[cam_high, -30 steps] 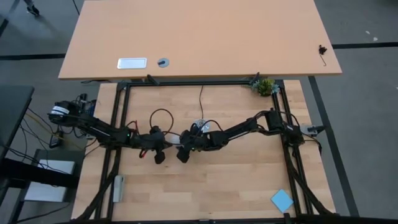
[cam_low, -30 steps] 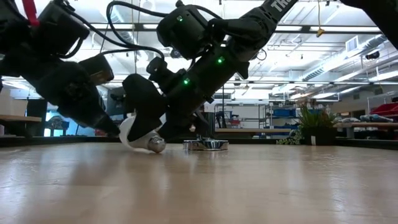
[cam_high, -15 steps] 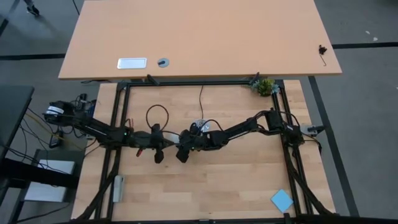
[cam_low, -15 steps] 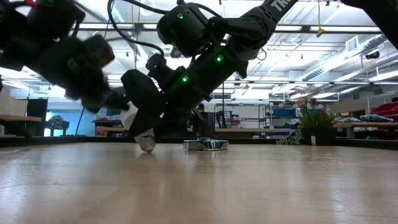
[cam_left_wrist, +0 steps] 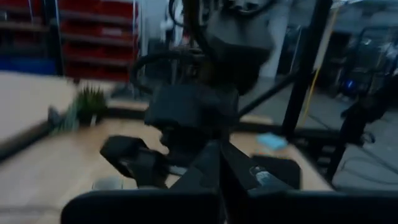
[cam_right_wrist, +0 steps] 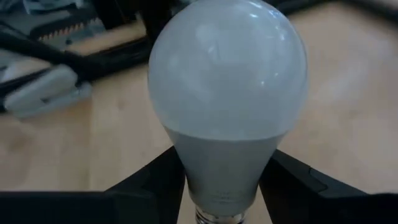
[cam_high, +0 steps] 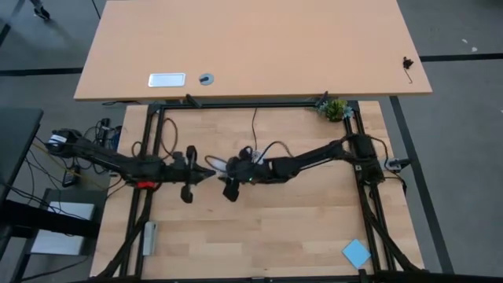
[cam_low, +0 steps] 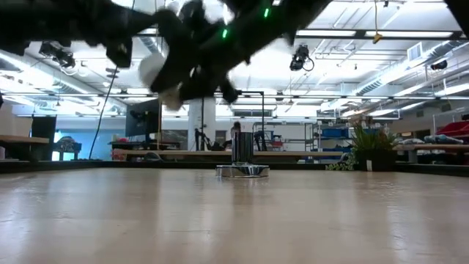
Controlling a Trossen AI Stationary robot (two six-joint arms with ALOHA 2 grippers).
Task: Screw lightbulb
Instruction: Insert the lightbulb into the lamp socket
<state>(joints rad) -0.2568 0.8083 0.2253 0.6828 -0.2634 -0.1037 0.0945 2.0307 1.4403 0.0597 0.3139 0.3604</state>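
Observation:
The lightbulb, white with a greyish neck, fills the right wrist view. It hangs high above the table, with my right gripper shut on it near the table's middle. In the high view the bulb shows as a white patch between the two grippers. My left gripper stands just to the bulb's left, fingers shut, touching nothing. The shiny round socket rests on the table; in the high view my right arm partly covers it. My right gripper pinches the lightbulb's narrowing grey neck between its two fingers, one on each side. The round white end points away from the wrist, past the fingertips. The fingers come from the table's right side, slanting down. The bulb is lifted clear of the table.
The socket's black cord runs to the far edge. A small green plant stands at the far right corner. A blue pad lies near right, a grey piece near left. A second table stands behind.
My right gripper has risen and lifted the lightbulb, whose screw end rested on the table, well clear of it. My left gripper, down beside the bulb a second ago, has risen, tipped up toward level and drawn back a little toward the table's left edge.

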